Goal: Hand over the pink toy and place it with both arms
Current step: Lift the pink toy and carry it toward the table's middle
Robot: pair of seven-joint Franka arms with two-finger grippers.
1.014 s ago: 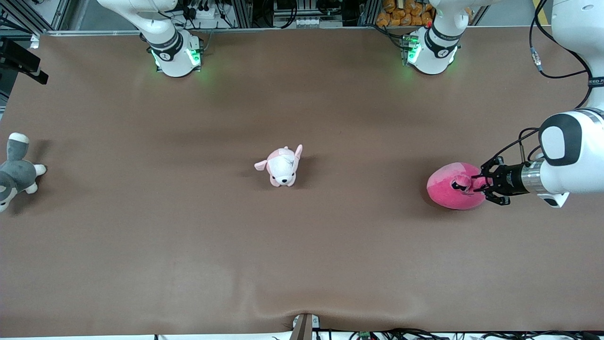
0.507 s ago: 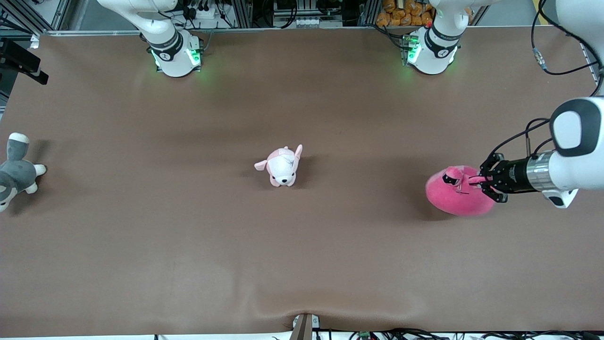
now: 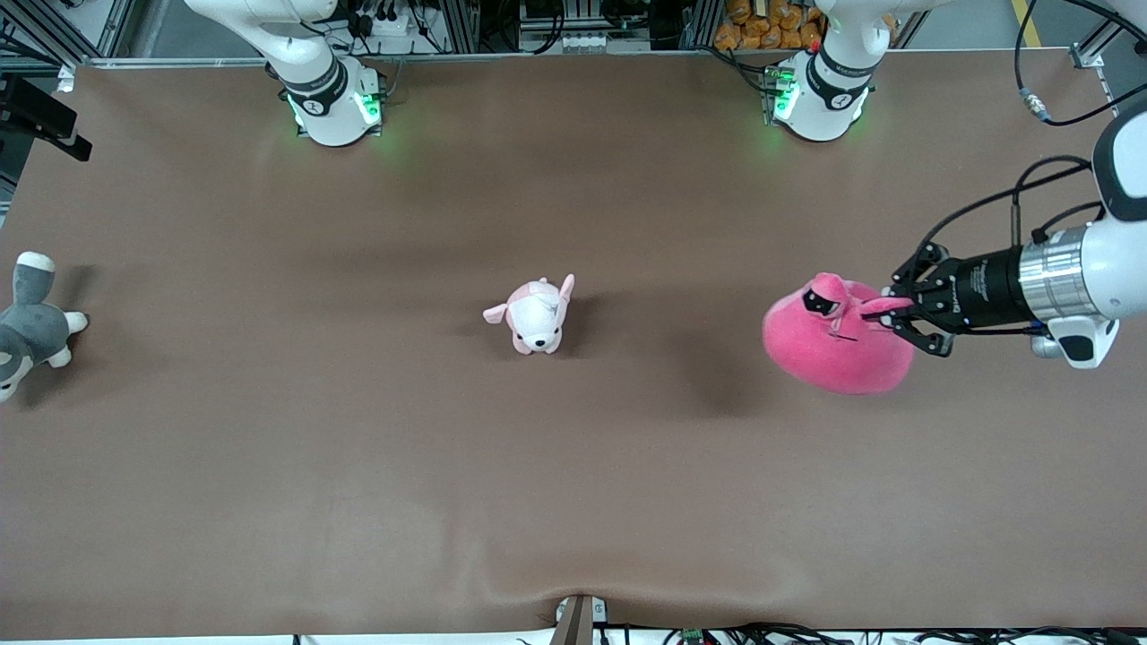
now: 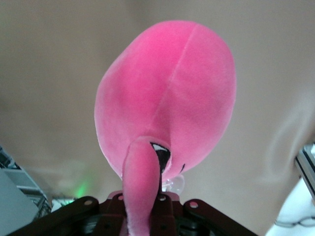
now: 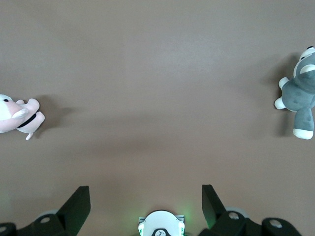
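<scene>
The brown table (image 3: pixel 573 466) lies bare across its camera-side half; the pale puppy plush (image 3: pixel 535 315) sits at the centre and the grey husky plush (image 3: pixel 27 327) at the edge of the right arm's end. The left gripper (image 3: pixel 883 307) pinches an ear flap of the pink toy (image 3: pixel 833 345), which now hangs clear above the table near the left arm's end, lifted since a second ago. The right gripper (image 5: pixel 146 202), fingers spread, waits high over its own base

Even overhead light — soft shadows, left wrist view blurred.
</scene>
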